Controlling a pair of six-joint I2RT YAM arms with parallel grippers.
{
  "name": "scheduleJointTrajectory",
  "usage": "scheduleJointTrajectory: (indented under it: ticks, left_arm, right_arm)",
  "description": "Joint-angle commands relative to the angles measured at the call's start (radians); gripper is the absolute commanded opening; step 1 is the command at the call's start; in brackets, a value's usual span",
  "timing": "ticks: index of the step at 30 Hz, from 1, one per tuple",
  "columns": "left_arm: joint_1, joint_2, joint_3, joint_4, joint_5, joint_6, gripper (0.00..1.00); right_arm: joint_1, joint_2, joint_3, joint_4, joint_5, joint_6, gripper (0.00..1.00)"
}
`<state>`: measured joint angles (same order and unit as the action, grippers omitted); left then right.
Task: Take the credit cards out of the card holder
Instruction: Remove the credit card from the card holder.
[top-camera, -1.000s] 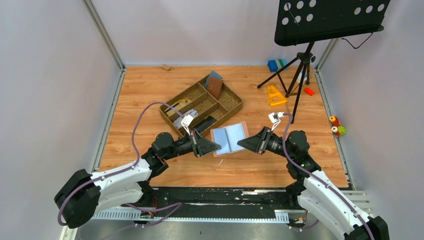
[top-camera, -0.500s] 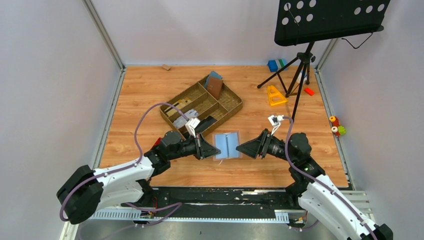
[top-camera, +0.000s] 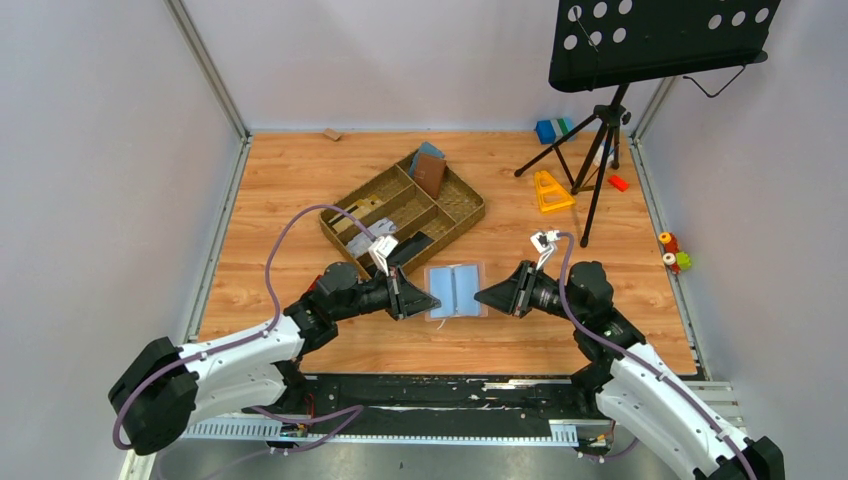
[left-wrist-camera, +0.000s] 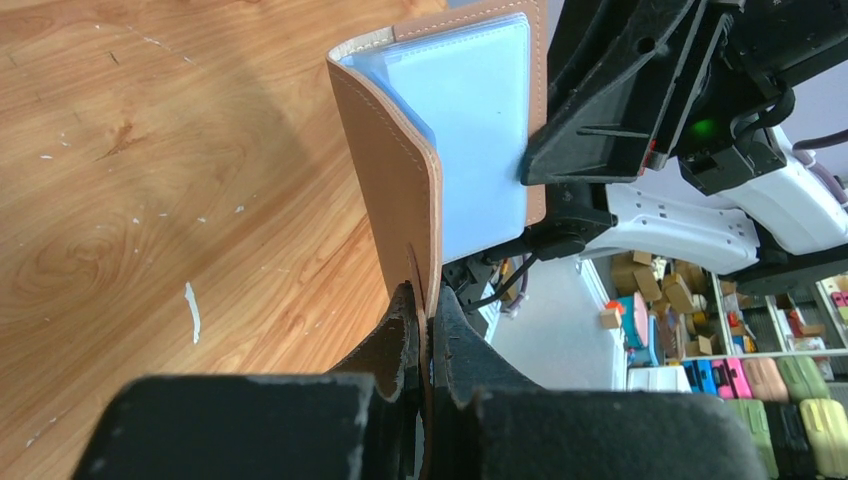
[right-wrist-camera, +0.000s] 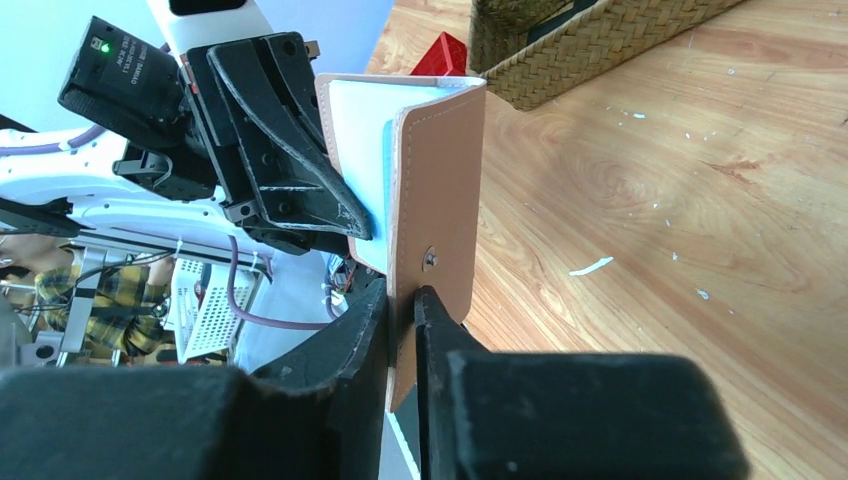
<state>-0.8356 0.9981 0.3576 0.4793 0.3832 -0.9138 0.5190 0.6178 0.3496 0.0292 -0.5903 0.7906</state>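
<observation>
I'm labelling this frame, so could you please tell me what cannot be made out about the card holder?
Top view: the card holder is too small to show what its blue-grey sleeves hold.
Left wrist view: the right gripper covers the far flap's edge.
Right wrist view: its own tan cover and the left gripper hide the inside.

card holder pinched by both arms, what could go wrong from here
The left tool and right tool each pinch only a thin edge of the card holder, so a cover may slip free. With both tools occupied, neither is free to empty it; releasing one side may let it fold shut.
</observation>
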Motion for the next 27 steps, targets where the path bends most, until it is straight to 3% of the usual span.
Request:
scheduleJointTrajectory:
  ticks: [1, 7, 10, 12, 21, 25, 27]
  left_arm:
    - [-0.003, -0.024, 0.041, 0.031, 0.009, 0.012, 0.00]
    - [-0.003, -0.017, 0.051, 0.050, 0.036, 0.013, 0.00]
    - [-0.003, -0.014, 0.057, 0.050, 0.049, 0.016, 0.00]
    - [-0.005, -0.011, 0.060, 0.049, 0.055, 0.016, 0.00]
    - [-0.010, 0.000, 0.075, 0.022, 0.067, 0.038, 0.02]
    - [-0.012, -0.048, 0.084, -0.199, -0.104, 0.102, 0.53]
    - [-0.017, -0.056, 0.082, -0.221, -0.126, 0.117, 0.67]
  right_arm:
    - [0.005, -0.007, 0.030, 0.020, 0.009, -0.010, 0.13]
    - [0.005, 0.037, 0.026, 0.020, 0.002, -0.020, 0.15]
    - [0.005, 0.071, 0.027, 0.013, 0.002, -0.029, 0.22]
    - [0.005, 0.092, 0.027, 0.014, 0.001, -0.032, 0.14]
    - [0.006, 0.170, 0.025, 0.086, -0.069, -0.009, 0.04]
    - [0.005, 0.135, 0.022, 0.091, -0.062, 0.046, 0.00]
    - [0.005, 0.112, 0.001, 0.124, -0.052, 0.087, 0.00]
